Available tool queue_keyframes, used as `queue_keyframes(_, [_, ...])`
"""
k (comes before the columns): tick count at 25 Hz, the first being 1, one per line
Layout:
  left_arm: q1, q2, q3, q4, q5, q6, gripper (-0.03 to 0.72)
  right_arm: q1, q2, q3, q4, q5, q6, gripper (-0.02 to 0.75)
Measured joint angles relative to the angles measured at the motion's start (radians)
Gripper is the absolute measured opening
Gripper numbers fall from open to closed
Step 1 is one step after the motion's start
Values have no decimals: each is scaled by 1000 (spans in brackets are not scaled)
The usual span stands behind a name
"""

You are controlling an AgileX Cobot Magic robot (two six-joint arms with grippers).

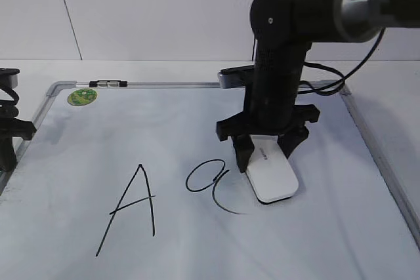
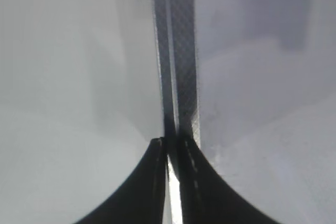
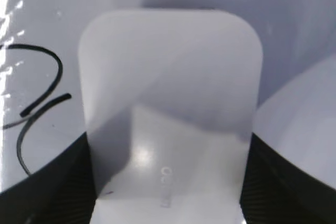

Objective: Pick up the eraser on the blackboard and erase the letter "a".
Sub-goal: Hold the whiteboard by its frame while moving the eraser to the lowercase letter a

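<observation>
Clamped on the eraser (image 1: 272, 175), the right gripper (image 1: 268, 152) has its two black fingers spread just as wide as the block, one pressed against each long side near the far end. From the wrist view the ribbed black pads (image 3: 52, 192) hug the white plastic on both flanks. The eraser (image 3: 170, 108) is a smooth, rounded-rectangular slab with faint grey lettering on top and a thin dark edge showing underneath; it sits on the blackboard (image 1: 315, 247), just right of the letter "a" (image 1: 211, 181), its near end almost touching the tail of that curve.

Closest to me on the glossy white surface stands a tall angular capital A (image 1: 130, 208) in thin black marker, left of the small cursive letter. The loop and curling tail of the "a" (image 3: 37, 93) look intact in the right wrist view.

Off at the left edge, the left gripper (image 1: 8, 142) rests over the board's silver-grey frame (image 2: 181, 77); its dark fingers (image 2: 152, 182) meet with barely a sliver between them, closed on nothing that I can see.

Farther back, a round green sticker (image 1: 82, 96) sits by the rounded top-left corner, and a small clip-like fitting (image 1: 108, 84) lies on the top rail. Behind that rises a plain white wall (image 1: 151, 11).
</observation>
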Motion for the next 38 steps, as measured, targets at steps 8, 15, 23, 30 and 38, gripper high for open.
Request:
queue_keyframes(8, [0,0,0,-1,2,1,36,38,64,-58,-27,29,6,540])
queue_keyframes(15, [0,0,0,-12,6,1,36,118,67,-62,-32,27,16,540])
queue_keyframes(23, [0,0,0,-12,7,1,36,247,71,-62,-7,21,20,540])
queue_keyframes(30, [0,0,0,-12,9,1,36,299,71,-62,-19,19,60,540])
queue_keyframes(38, [0,2,-1,-17,9,4,36,213,71,-62,-58,19,139,540])
